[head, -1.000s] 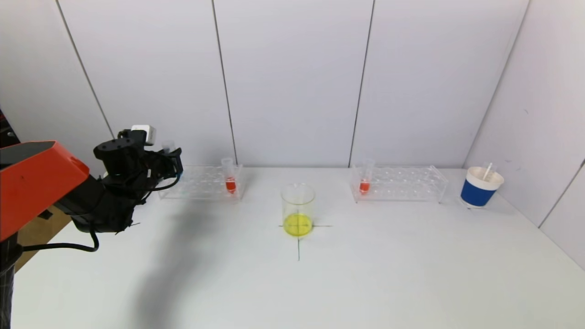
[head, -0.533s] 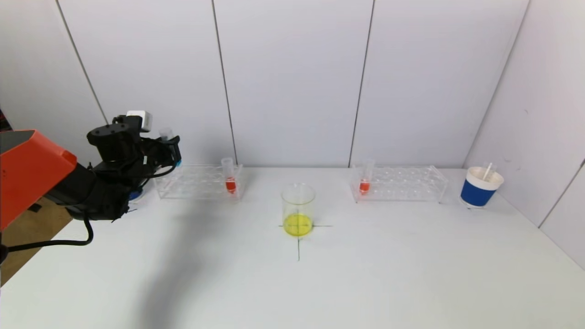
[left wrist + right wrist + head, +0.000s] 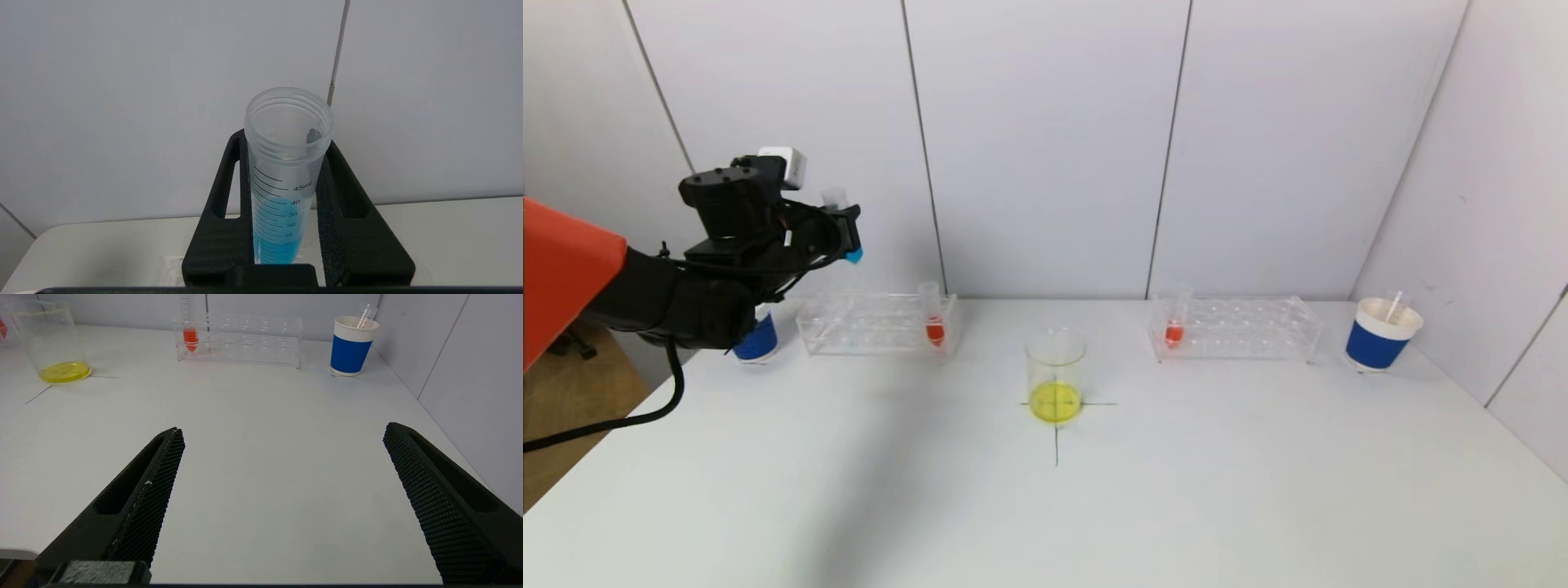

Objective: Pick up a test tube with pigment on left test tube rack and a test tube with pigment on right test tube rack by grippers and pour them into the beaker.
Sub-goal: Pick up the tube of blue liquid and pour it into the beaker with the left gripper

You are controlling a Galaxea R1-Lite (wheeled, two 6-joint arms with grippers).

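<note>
My left gripper (image 3: 846, 227) is shut on a clear test tube holding blue pigment (image 3: 282, 196) and holds it upright in the air, above the left end of the left rack (image 3: 866, 325). The tube's blue tip (image 3: 853, 256) shows below the fingers. A tube with red pigment (image 3: 934, 323) stands at that rack's right end. The right rack (image 3: 1245, 328) holds another red tube (image 3: 1174, 325) at its left end. The beaker (image 3: 1055, 374) with yellow liquid stands between the racks on a cross mark. My right gripper (image 3: 284, 428) is open and empty over bare table, out of the head view.
A blue paper cup (image 3: 756, 340) stands left of the left rack, partly behind my left arm. Another blue cup (image 3: 1382, 333) with an empty tube in it stands right of the right rack, near the side wall. White wall panels close the back.
My left gripper has risen and moved slightly right with the blue tube in it, lifting it clear of the left rack. The blue cup at the left has come into view.
</note>
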